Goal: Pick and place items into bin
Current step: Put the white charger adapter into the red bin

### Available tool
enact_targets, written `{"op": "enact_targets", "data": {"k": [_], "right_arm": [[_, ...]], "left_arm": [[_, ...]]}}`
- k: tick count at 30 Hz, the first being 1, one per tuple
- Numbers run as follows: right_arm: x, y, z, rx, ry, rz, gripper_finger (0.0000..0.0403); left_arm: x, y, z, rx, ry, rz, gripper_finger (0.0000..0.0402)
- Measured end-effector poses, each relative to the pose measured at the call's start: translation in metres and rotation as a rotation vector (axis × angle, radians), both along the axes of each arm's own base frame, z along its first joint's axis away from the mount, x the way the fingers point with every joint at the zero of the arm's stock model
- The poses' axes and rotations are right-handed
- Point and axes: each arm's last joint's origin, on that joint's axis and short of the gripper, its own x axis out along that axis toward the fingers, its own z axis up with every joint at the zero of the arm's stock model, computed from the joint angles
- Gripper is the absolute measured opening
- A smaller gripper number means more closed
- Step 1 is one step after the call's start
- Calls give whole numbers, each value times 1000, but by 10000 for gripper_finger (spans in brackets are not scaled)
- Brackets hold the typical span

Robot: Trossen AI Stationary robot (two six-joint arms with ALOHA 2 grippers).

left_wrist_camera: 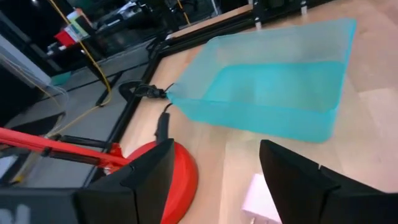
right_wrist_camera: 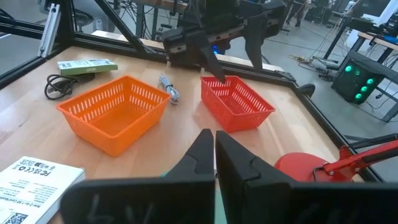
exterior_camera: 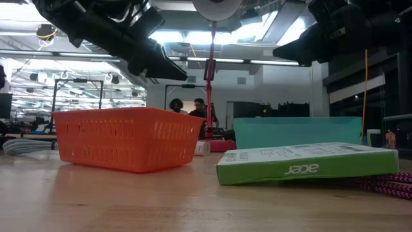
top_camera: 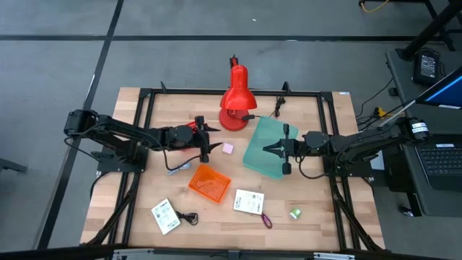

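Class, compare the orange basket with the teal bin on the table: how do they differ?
The orange basket has mesh walls; the teal bin has smooth, see-through walls. The basket is smaller than the bin. The basket sits nearer the table's middle, the bin under the right end effector. Both are open-topped and look empty.

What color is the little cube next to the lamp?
The cube is pink, seen best in the high view, beside the red lamp.

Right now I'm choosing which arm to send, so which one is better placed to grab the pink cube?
Left. The left gripper is open and right beside the pink cube, which shows just past its fingers in the left wrist view. The right gripper is shut over the teal bin.
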Motion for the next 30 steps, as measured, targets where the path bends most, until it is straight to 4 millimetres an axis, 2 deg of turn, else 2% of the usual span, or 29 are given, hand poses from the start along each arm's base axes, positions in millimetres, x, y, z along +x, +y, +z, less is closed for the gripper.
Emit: {"op": "enact_targets", "data": {"k": [8, 15, 20, 26, 30], "right_arm": [[0, 0, 0, 0, 0, 0, 0], [0, 0, 0, -1, 0, 0, 1], [0, 0, 0, -2, -2, 0, 1], [0, 0, 0, -2, -2, 0, 1], [0, 0, 0, -3, -2, 1, 1]], "left_arm": [[1, -1, 0, -72, -17, -51, 225], [5, 9, 6, -168, -8, -67, 209], [20, 15, 5, -192, 8, -86, 206], [47, 22, -7, -214, 113, -108, 211], [64, 24, -8, -247, 184, -160, 214]]}}
